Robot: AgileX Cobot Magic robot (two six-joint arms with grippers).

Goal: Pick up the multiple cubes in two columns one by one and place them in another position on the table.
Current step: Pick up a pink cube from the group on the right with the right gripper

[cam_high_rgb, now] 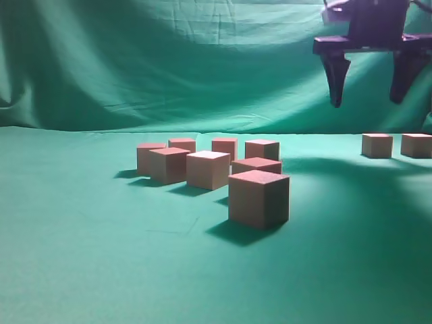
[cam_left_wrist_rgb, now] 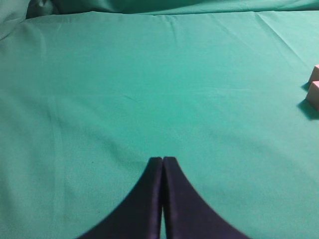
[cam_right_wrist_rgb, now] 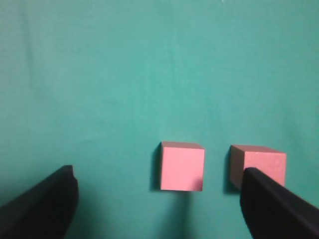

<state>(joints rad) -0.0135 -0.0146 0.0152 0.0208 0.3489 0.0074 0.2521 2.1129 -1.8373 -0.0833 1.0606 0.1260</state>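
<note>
Several reddish-pink cubes stand in two columns on the teal table [cam_high_rgb: 81,256] in the exterior view, the nearest [cam_high_rgb: 259,198] at the front. Two more cubes [cam_high_rgb: 376,145] [cam_high_rgb: 416,145] sit apart at the far right. My right gripper [cam_high_rgb: 369,101] hangs open and empty high above those two; in the right wrist view its fingers [cam_right_wrist_rgb: 159,204] frame one cube [cam_right_wrist_rgb: 182,167], with the other cube [cam_right_wrist_rgb: 259,164] by the right finger. My left gripper [cam_left_wrist_rgb: 162,160] is shut and empty over bare cloth; edges of two cubes [cam_left_wrist_rgb: 314,92] show at the right border.
A wrinkled green backdrop curtain [cam_high_rgb: 169,61] hangs behind the table. Open cloth lies at the front left and between the columns and the two far-right cubes.
</note>
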